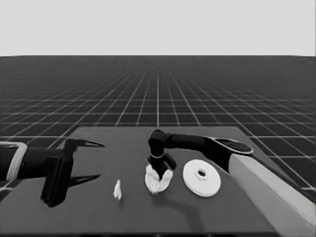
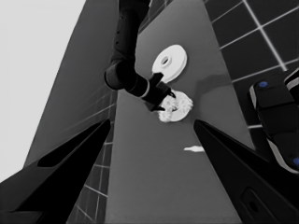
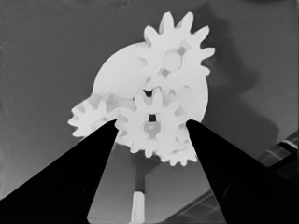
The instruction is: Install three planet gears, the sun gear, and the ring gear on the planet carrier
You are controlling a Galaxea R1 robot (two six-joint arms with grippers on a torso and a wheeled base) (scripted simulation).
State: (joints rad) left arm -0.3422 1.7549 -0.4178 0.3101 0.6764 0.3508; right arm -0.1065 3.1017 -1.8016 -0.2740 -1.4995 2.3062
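We find the right gripper (image 1: 161, 170) lowered over the smaller round part (image 1: 158, 182) near the middle of the table (image 1: 98, 217). The head view shows only a white cluster under it. The right wrist view resolves that cluster: the smaller round part (image 3: 117, 79) carries toothed gears, one at its far rim (image 3: 175, 51), one at the side (image 3: 91, 119), one partly hidden behind a fingertip (image 3: 180, 156), and a centre gear (image 3: 150, 122) standing between the two fingertips. The fingers (image 3: 88, 168) are spread on either side of that centre gear; we cannot tell whether they touch its teeth.

The larger round part (image 1: 201, 177) lies flat just beside the cluster on the right arm's side, apart from it; the left wrist view (image 2: 170, 60) confirms the gap.

The thin white piece (image 1: 117, 190) lies alone between the cluster and the left arm, also seen in the left wrist view (image 2: 192, 149).

The left gripper (image 1: 91, 160) waits over the table's left end, fingers (image 2: 70, 158) spread wide, holding nothing.
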